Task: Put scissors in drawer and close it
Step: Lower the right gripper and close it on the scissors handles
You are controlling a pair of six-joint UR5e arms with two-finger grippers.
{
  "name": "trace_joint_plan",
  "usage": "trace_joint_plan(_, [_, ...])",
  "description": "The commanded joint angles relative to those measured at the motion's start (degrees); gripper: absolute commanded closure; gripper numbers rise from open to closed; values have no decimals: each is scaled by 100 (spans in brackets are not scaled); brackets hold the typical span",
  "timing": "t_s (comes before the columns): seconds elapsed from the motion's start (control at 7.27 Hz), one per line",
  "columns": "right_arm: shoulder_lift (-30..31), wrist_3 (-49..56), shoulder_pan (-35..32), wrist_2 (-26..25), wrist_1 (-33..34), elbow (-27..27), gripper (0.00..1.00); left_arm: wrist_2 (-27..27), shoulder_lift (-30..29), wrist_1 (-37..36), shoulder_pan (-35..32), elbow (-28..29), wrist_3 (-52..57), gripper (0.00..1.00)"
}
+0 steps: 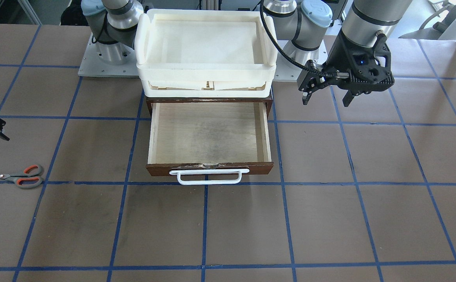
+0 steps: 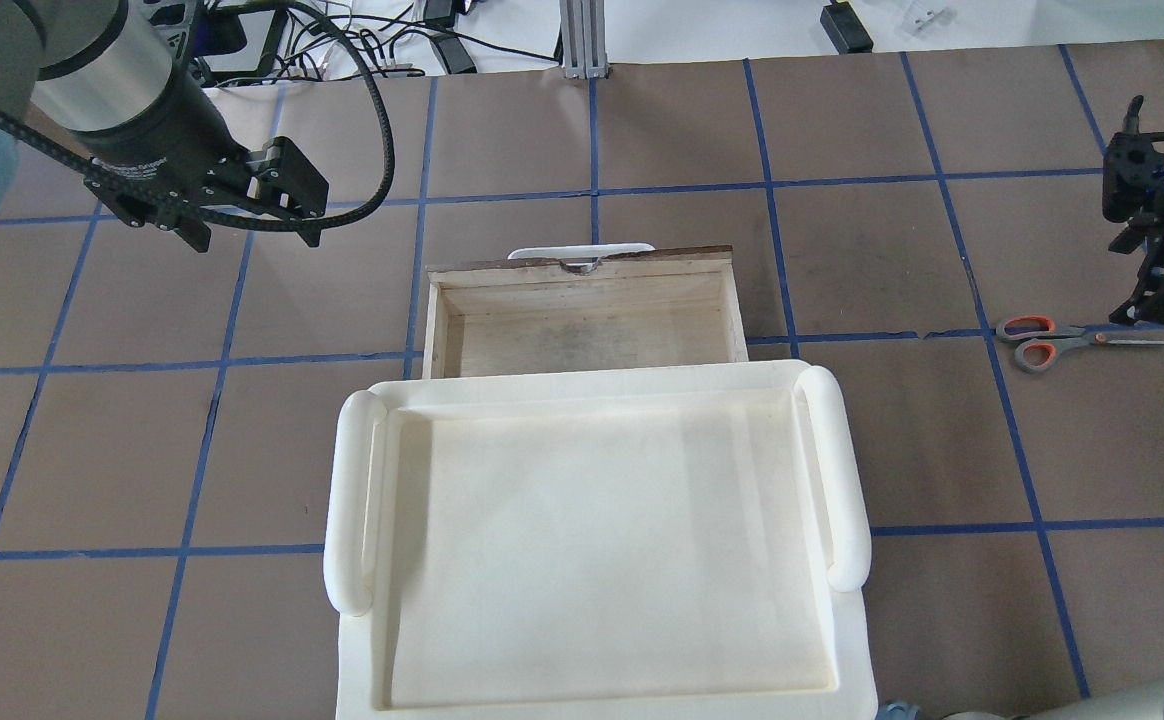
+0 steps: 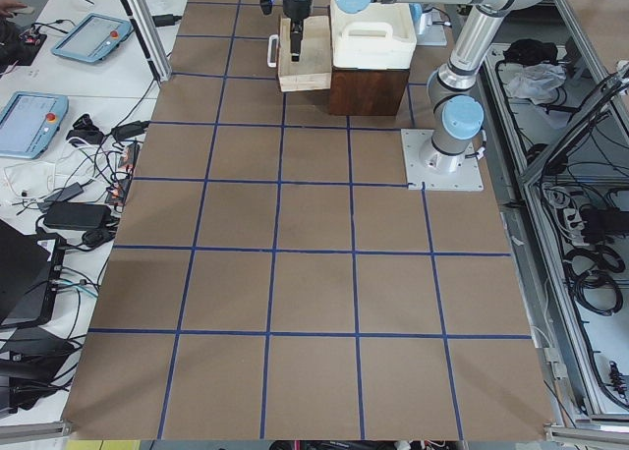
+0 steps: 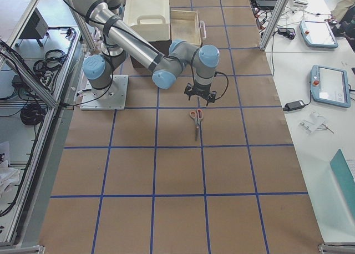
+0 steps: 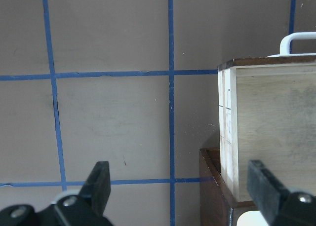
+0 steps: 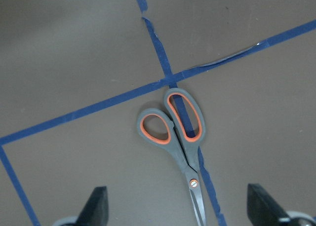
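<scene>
Scissors (image 6: 180, 142) flat on table (image 2: 642, 120), lying along a blue tape line (image 6: 74, 115), well off to robot's right of drawer (image 1: 212, 168). Blades shut, slim dark metal; 2 grey loops lined orange. Drawer pulled out: brown front, pale wood inside. Right gripper (image 6: 178, 208) spread wide above scissors, grasping nothing. Left gripper (image 1: 326, 102) likewise released, beside drawer.

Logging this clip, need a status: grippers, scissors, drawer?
Left gripper open, empty, beside drawer. Right gripper open, above scissors, not touching. Scissors flat on table; drawer open, empty. Nothing seen between them.
</scene>
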State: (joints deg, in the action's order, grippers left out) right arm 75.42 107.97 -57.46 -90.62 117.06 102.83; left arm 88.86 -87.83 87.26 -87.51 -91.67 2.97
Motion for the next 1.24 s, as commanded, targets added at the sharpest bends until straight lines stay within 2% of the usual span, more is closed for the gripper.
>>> trace_joint_plan(0.0, [-465, 1488, 296, 115, 807, 176, 0, 0, -7, -7, -3, 0, 2, 0])
trace_joint_plan(0.14, [-641, 1525, 428, 454, 818, 176, 0, 0, -7, -7, -3, 0, -7, 0])
trace_joint_plan(0.28, [-730, 1578, 446, 562, 818, 211, 0, 0, -7, -7, 6, 0, -7, 0])
trace_joint_plan(0.69, [-933, 2122, 508, 581, 1667, 675, 3, 9, 2, -25, 6, 0, -7, 0])
trace_joint_plan(0.96, [-1003, 2141, 508, 563, 1829, 783, 6, 9, 2, -25, 6, 0, -7, 0])
trace_joint_plan(1.1, [-1020, 2141, 508, 528, 1846, 792, 13, 9, -6, -25, 6, 0, -7, 0])
